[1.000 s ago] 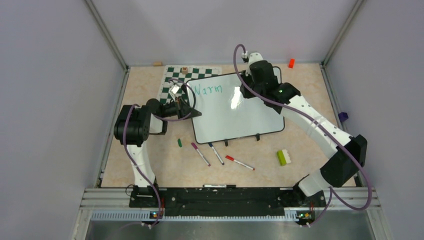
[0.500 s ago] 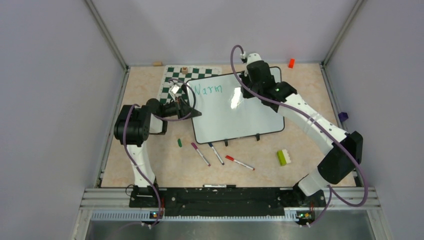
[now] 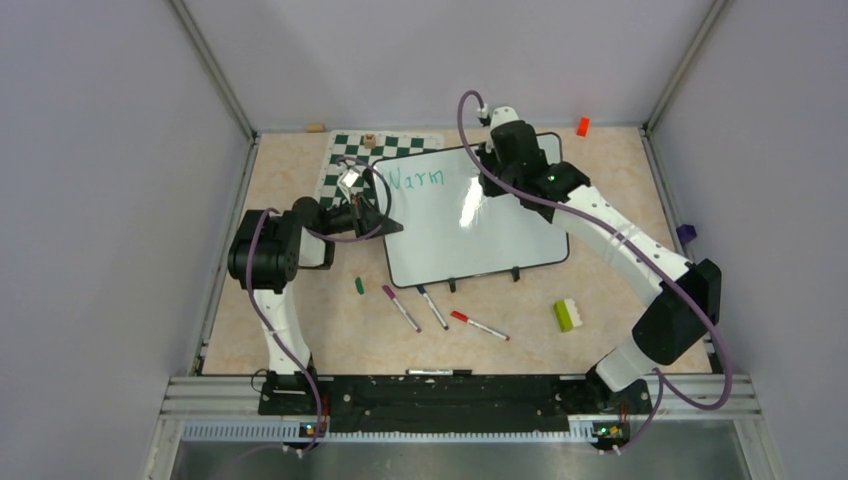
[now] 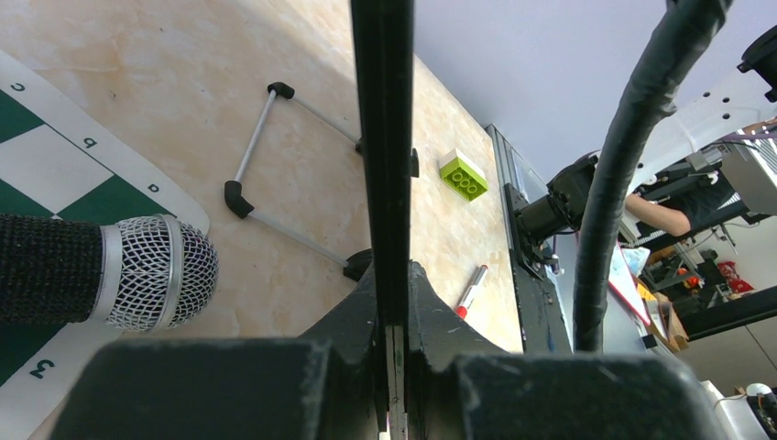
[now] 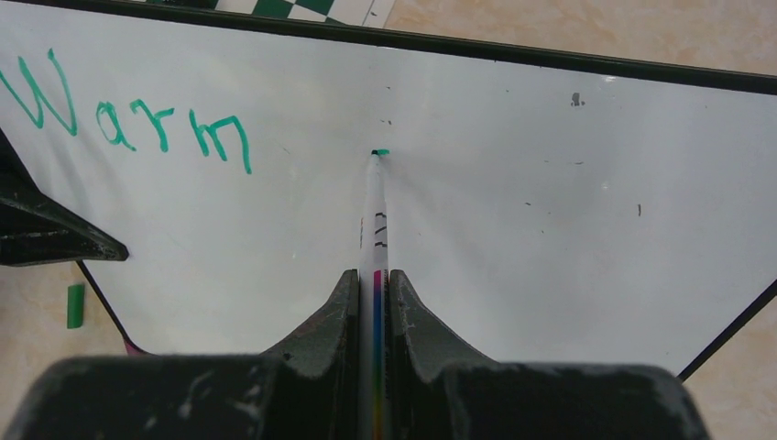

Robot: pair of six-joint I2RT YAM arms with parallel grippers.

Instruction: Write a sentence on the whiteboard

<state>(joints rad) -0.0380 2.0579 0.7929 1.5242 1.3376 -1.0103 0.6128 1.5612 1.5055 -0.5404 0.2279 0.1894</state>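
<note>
Markers lie loose just in front of the whiteboard, with a green-and-white brick off its near right corner. The left gripper is clenched on the board's left rim. At the board's upper left, the sentence reads only "Warm". The right gripper grasps a teal marker, its tip at the surface just right of that word. A chess mat lies behind the board's far left corner.
</note>
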